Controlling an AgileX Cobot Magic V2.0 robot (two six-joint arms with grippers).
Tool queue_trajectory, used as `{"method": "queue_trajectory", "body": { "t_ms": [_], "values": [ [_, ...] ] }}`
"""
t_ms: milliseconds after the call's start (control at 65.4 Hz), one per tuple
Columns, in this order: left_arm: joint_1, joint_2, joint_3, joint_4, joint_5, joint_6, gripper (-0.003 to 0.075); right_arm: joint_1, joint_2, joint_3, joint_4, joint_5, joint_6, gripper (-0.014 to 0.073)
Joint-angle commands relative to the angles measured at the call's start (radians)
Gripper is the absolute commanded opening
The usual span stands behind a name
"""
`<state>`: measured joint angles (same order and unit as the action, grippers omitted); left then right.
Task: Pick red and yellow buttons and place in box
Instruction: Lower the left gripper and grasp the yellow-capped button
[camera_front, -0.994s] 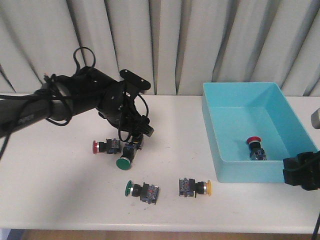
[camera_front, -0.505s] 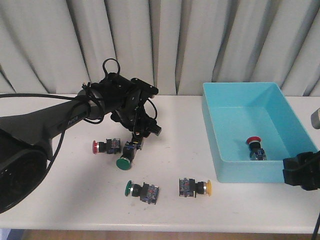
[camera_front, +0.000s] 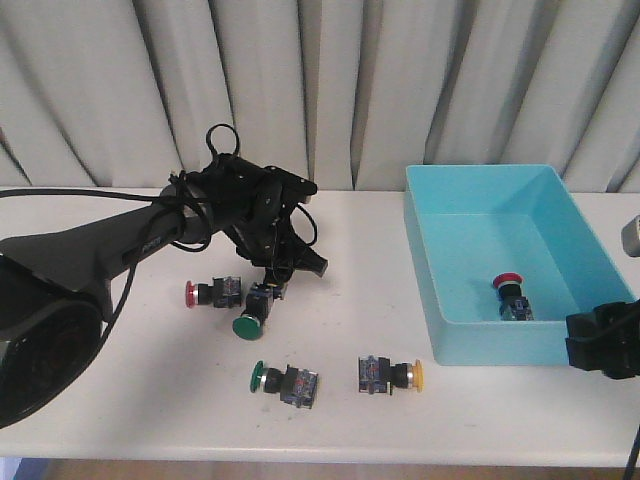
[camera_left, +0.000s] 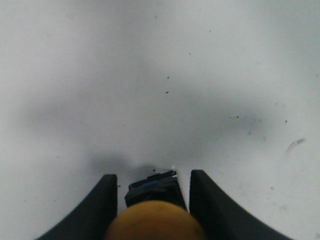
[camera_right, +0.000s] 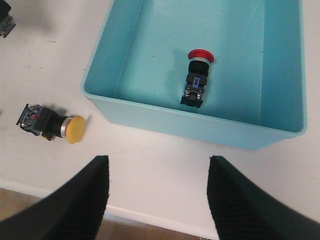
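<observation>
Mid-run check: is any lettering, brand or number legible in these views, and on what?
Nothing can be read.
Left arm: white lettering on the black link, too blurred.
Loose yellow button and red button: coloured marks on the contact blocks, too small.
Held yellow button in the left claw: no marking visible.
Box: no text.

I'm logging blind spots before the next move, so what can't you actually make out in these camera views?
- Left gripper holds a yellow button; its cap runs off the left wrist picture's edge, and the front view hides it behind the arm.
- Right gripper: only blurred fingers show.
- Red button in the box: markings too small.
</observation>
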<state>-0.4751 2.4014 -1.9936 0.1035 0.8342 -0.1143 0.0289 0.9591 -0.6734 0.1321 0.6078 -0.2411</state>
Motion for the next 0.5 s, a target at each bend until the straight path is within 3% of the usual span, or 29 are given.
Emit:
{"method": "queue_trajectory", "body": {
  "t_ms": [0,489],
  "values": [
    [0.001,-0.071,-0.034,-0.003,-0.031,-0.006,0.0191,-0.004,-0.015,-0.025,0.004,-0.060,-0.009,0.0436],
    [-0.006,-0.319,-0.004,-0.005,0.127,0.039,0.0164,-0.004,-0.015,-0.025,0.006,-0.056,-0.013,0.0436]
  ]
}}
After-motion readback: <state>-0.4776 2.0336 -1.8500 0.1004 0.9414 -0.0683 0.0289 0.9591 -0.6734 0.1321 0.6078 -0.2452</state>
